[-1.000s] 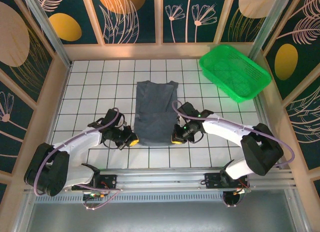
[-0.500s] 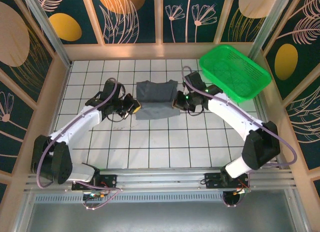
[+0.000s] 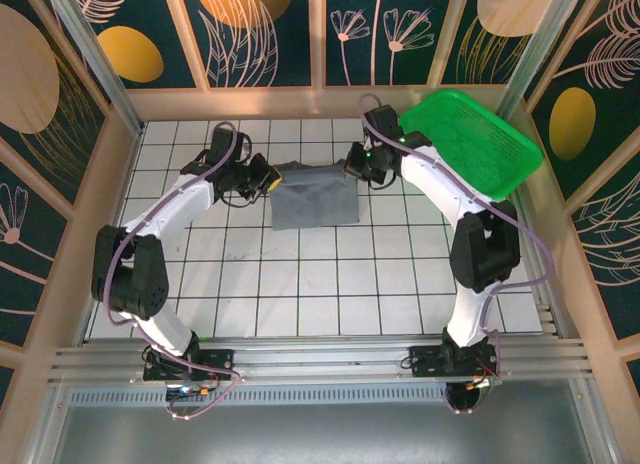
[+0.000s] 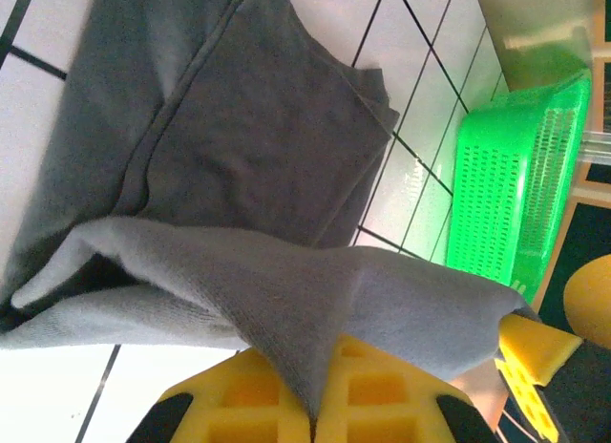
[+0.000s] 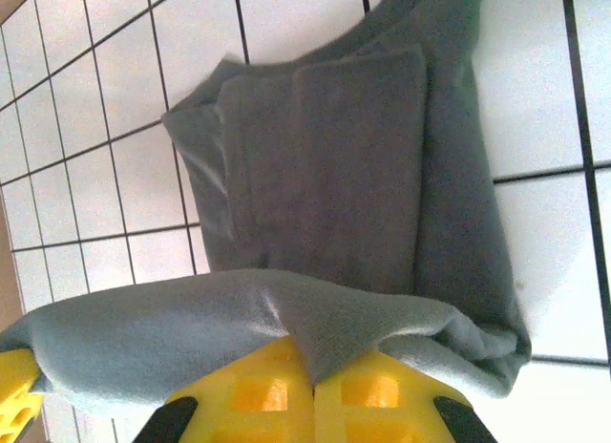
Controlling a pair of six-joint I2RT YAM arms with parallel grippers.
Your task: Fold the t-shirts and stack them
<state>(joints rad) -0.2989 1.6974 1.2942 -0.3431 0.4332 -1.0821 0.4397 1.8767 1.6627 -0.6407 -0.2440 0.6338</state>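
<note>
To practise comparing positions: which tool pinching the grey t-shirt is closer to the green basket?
The right tool: it pinches the t-shirt edge nearest the green basket; the left tool holds the opposite edge.

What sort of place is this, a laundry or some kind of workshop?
Probably a robot test booth: a white gridded table boxed in by painted panels, with a left arm and right arm bolted at its edge, handling a grey t-shirt.
</note>
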